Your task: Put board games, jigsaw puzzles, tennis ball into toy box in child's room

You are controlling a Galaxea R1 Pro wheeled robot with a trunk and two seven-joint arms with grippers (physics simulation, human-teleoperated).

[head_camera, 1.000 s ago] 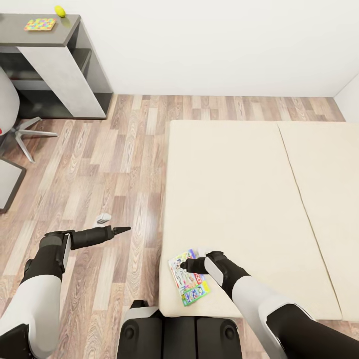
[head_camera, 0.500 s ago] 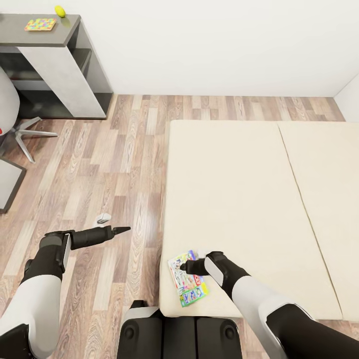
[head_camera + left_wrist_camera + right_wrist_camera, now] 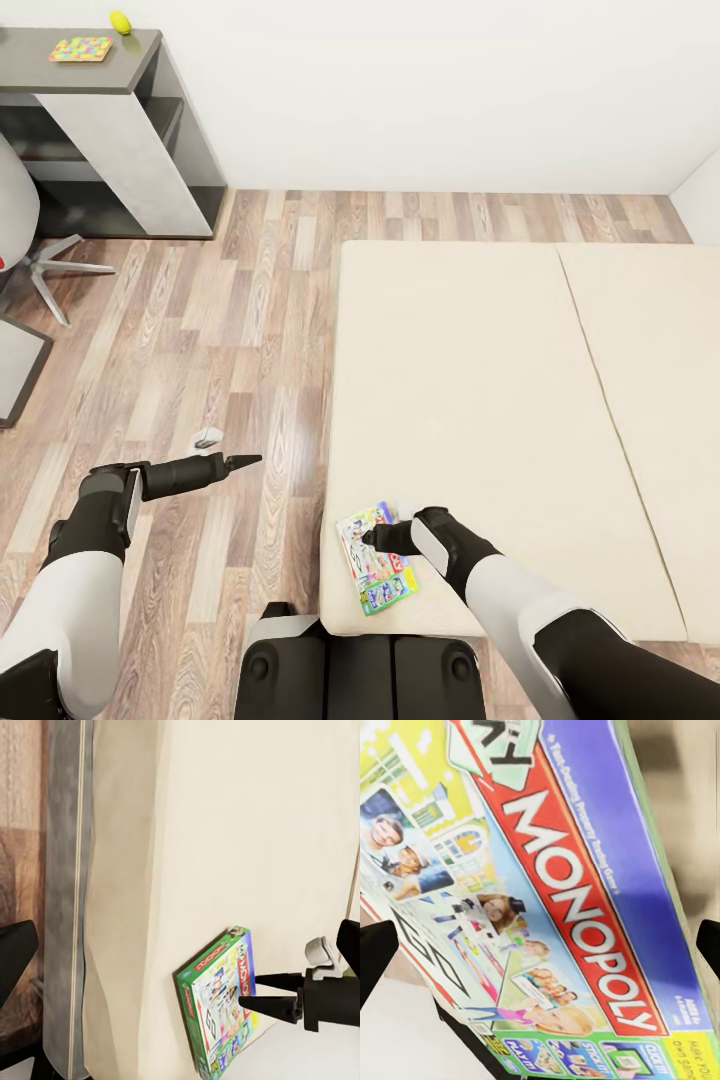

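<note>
Head view: my right gripper [image 3: 372, 537] sits over the Monopoly box [image 3: 377, 570] at the bed's [image 3: 470, 400] near corner; its grip I can't tell. Left gripper [image 3: 245, 460] hangs over floor, fingers wide apart. Left wrist view: right fingers [image 3: 270, 994] slightly parted, against the box. Right wrist view: box close below.

Right gripper [image 3: 372, 534] is covering part of the Monopoly box [image 3: 377, 558] near the bed [image 3: 480, 400] corner; whether its fingers are gripping the box is not showing. The box's corners are running past the right wrist frame's edges [image 3: 547, 907]. Chair [image 3: 20, 235] and desk [image 3: 95, 95] are being cut off beside the bed.
</note>
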